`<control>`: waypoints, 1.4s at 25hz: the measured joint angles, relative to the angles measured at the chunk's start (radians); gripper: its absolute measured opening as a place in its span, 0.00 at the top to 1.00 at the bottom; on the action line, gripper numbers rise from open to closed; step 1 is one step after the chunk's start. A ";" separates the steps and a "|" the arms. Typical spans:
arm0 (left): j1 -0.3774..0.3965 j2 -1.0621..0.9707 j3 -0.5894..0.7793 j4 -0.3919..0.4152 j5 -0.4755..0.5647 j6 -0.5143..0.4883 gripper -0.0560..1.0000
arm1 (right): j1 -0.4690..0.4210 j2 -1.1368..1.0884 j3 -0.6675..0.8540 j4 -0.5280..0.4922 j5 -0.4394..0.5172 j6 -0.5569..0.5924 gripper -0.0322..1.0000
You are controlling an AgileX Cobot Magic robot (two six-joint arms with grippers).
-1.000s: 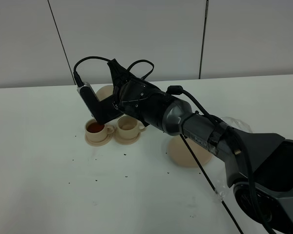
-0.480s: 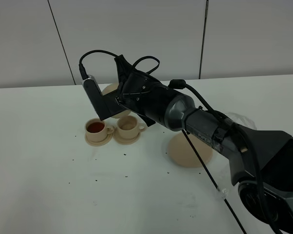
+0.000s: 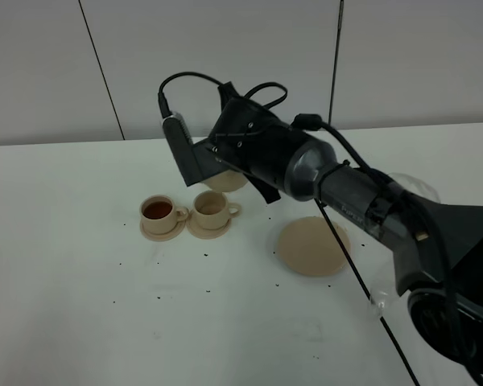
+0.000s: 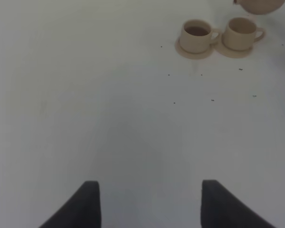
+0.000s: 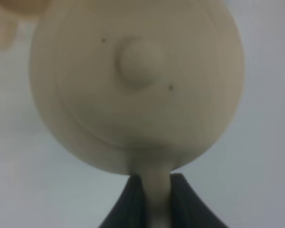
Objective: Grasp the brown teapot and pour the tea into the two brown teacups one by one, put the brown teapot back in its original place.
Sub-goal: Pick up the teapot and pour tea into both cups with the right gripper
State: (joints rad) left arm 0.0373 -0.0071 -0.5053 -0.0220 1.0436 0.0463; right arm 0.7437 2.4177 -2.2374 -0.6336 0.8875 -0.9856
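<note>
- Right now you are between pours: the filled teacup (image 3: pixel 156 211), left of centre in the high view, holds dark tea. The second teacup (image 3: pixel 211 205) just right of it looks pale inside, so I judge it not yet filled.
- Your right gripper (image 5: pixel 154 190) is clamped tight on the loop handle (image 5: pixel 156 183) of the brown teapot (image 3: pixel 228 182). The pot hangs in the air near the frame's centre, just above and behind the second teacup and clear of the table (image 3: pixel 80 281).
- Next, as I judge it, you need to bring the spout over the second teacup and tilt gently. The two cups stand close together, so a stray stream could land in the filled one or on its saucer.
- The wide saucer (image 3: pixel 311 245), lower right of centre, lies bare, ready for the pot's return.
- Only the right wrist view shows you the grip: a jaw on either side of the handle, with the domed lid and its knob (image 5: pixel 140 61) facing the camera.
- Only the left wrist view shows your left gripper (image 4: pixel 149 199). Its fingers are spread with nothing between them, well apart from the cups, and the high view leaves it out entirely.
</note>
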 joint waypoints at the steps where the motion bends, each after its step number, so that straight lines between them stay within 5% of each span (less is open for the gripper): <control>1: 0.000 0.000 0.000 0.000 0.000 0.000 0.44 | -0.002 -0.007 0.000 0.000 0.009 0.000 0.88; 12: 0.000 0.000 0.000 0.000 0.000 0.001 0.44 | -0.043 -0.014 -0.002 0.030 0.141 -0.065 0.88; 35: 0.000 0.000 0.000 0.000 0.000 0.000 0.44 | -0.029 0.015 -0.002 -0.001 0.044 -0.098 0.88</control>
State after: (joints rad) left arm 0.0373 -0.0071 -0.5053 -0.0220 1.0436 0.0466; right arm 0.7143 2.4325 -2.2393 -0.6342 0.9319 -1.0831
